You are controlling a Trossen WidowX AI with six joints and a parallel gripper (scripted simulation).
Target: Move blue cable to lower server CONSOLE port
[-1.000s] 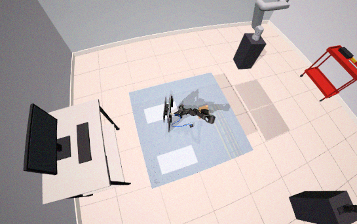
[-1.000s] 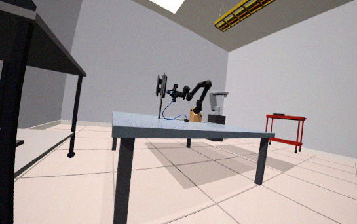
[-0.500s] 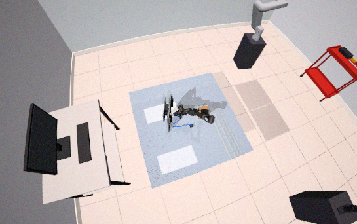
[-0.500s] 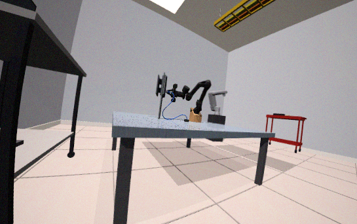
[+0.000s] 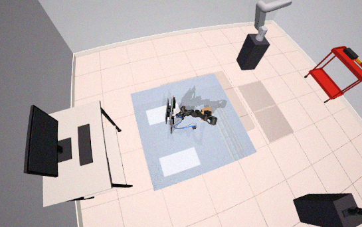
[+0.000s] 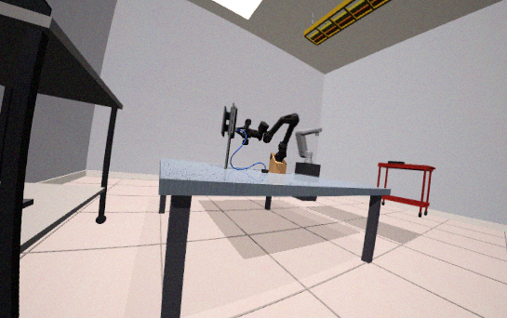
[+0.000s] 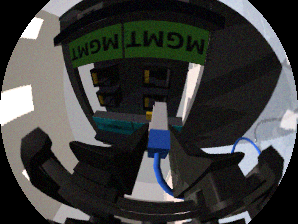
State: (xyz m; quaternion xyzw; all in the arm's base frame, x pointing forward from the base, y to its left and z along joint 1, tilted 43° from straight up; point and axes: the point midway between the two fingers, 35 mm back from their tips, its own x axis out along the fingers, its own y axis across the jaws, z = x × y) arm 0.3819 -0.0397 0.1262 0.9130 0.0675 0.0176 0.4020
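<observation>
2 green labels reading mgmt, upside down in the wrist view, sit over the ports of the dark server panel [image 5: 173, 102] [image 6: 233, 118] [image 7: 131, 90], which stands upright at the left of the bench [image 5: 218, 143] [image 6: 273, 188]. next rightward, the plug [image 7: 159, 142] points its grey nose at that panel, overlapping a teal strip; nearly all of the nose shows, so i judge it is out of its port, though contact there is unclear. the end effector [image 5: 179, 114] [image 6: 242, 132] [image 7: 157, 127] is closed on the plug, 1 finger on each side. the blue cable [image 5: 182, 127] [image 6: 233, 160] [image 7: 158, 172] droops right towards a small dark block [image 5: 193, 128] [image 6: 264, 171]. grip done, pull probably done; left: line up with the lower console port, push to a click, release. which server the plug faces, i cannot tell.
</observation>
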